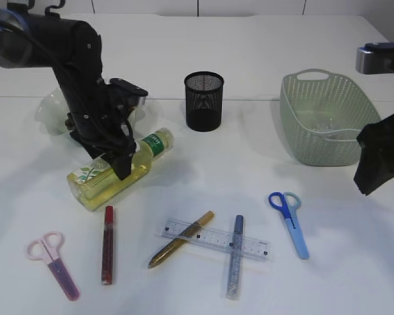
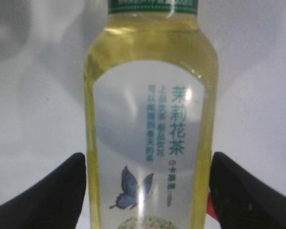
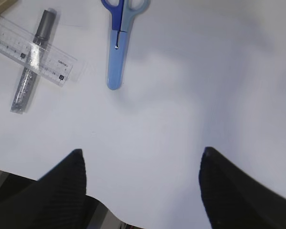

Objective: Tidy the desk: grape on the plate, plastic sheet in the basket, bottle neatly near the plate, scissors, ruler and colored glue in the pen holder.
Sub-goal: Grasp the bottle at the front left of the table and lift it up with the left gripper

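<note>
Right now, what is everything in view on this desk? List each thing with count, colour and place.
bottle: 1, yellow liquid, green cap, lying on its side, left
pen holder: 1, black mesh, upright, centre back
basket: 1, pale green, right back
scissors: 2, pink front left, blue front right
glue pens: 3, red, gold, silver, along the front
ruler: 1, clear, lying across the gold and silver pens
plate: 1, whitish, left back, mostly hidden by the arm
left pincer: jaws either side of the bottle
right pincer: open above bare desk
</note>
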### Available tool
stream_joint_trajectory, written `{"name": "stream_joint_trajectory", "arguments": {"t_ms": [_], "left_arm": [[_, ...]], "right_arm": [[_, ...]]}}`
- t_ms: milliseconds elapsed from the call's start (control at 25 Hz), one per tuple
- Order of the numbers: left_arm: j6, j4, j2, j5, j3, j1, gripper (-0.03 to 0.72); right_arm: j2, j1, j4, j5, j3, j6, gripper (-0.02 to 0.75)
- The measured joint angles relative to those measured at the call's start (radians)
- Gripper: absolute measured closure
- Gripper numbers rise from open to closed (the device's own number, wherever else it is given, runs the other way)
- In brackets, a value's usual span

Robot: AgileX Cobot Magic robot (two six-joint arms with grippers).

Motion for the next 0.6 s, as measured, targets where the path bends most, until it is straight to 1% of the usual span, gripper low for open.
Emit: {"name": "stream_joint_trajectory", "arguments": {"t_ms": [600], "left_arm": [[0.0,0.006,0.028,0.042,-0.009,-0.002,0.104]], "right_arm": [[0.0,0.0,0.0,-0.004,0.0,0.0,0.163]]}}
